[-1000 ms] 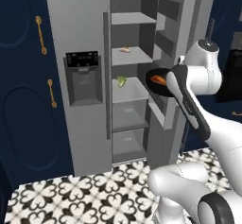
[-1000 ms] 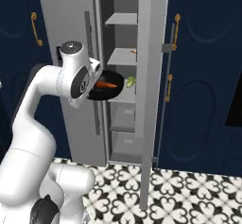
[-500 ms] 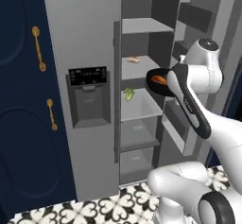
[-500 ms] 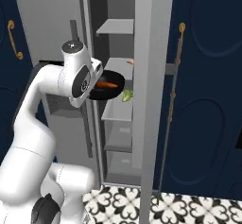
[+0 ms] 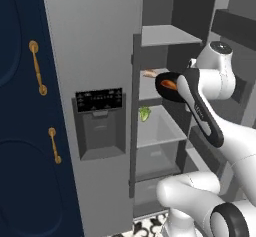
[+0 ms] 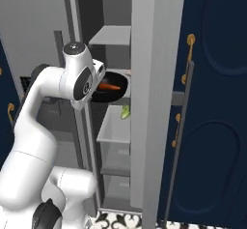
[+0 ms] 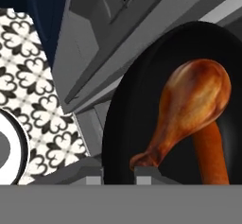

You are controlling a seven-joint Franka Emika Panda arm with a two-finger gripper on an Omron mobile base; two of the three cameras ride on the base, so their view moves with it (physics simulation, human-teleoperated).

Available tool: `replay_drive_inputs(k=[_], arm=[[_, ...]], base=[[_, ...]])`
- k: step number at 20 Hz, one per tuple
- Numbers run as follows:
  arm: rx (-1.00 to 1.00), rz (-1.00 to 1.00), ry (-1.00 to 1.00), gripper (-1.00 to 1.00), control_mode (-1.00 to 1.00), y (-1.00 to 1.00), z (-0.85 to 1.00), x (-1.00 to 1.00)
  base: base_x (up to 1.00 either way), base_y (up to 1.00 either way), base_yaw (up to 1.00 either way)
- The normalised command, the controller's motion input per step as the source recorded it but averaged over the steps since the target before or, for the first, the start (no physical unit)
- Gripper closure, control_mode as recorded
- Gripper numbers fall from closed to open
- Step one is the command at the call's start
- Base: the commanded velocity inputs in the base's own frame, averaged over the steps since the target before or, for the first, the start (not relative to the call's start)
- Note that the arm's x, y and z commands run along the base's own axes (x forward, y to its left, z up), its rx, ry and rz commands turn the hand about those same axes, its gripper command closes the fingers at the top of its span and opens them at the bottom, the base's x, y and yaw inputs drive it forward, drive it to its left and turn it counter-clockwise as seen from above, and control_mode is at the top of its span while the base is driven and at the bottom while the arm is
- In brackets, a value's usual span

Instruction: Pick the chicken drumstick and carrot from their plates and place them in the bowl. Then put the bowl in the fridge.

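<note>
Black bowl (image 7: 142, 95) holds chicken drumstick (image 7: 189, 109) and carrot (image 7: 212, 154).

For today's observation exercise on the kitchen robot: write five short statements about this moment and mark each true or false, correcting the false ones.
1. The chicken drumstick lies inside the black bowl. True.
2. The carrot is still on a plate. False: it lies in the bowl, partly under the drumstick.
3. The fridge is closed. False: its door stands open and the pale shelves show.
4. The gripper is shut on the bowl's rim and holds the bowl up in front of the fridge shelves. True.
5. The fridge shelves hold nothing. False: a small green item sits on one shelf.
</note>
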Motion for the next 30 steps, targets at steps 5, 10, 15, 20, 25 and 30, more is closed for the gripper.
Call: replay_drive_inputs(k=[5, 10, 15, 20, 25, 30], arm=[[0.00, 0.00, 0.00, 1.00, 1.00, 0.00, 0.00, 0.00], [0.00, 0.00, 0.00, 1.00, 1.00, 0.00, 0.00, 0.00], [0.00, 0.00, 0.00, 1.00, 1.00, 0.00, 0.00, 0.00], [0.00, 0.00, 0.00, 1.00, 1.00, 0.00, 0.00, 0.00], [0.00, 0.00, 0.00, 1.00, -1.00, 0.00, 0.00, 0.00], [0.00, 0.04, -0.20, 1.00, -1.00, -0.02, 0.20, -0.07]], base=[[0.42, 0.00, 0.00], [0.35, 0.00, 0.00], [0.28, -0.11, 0.01], [0.18, -0.14, 0.01], [0.00, 0.00, 0.00], [0.00, 0.00, 0.00]])
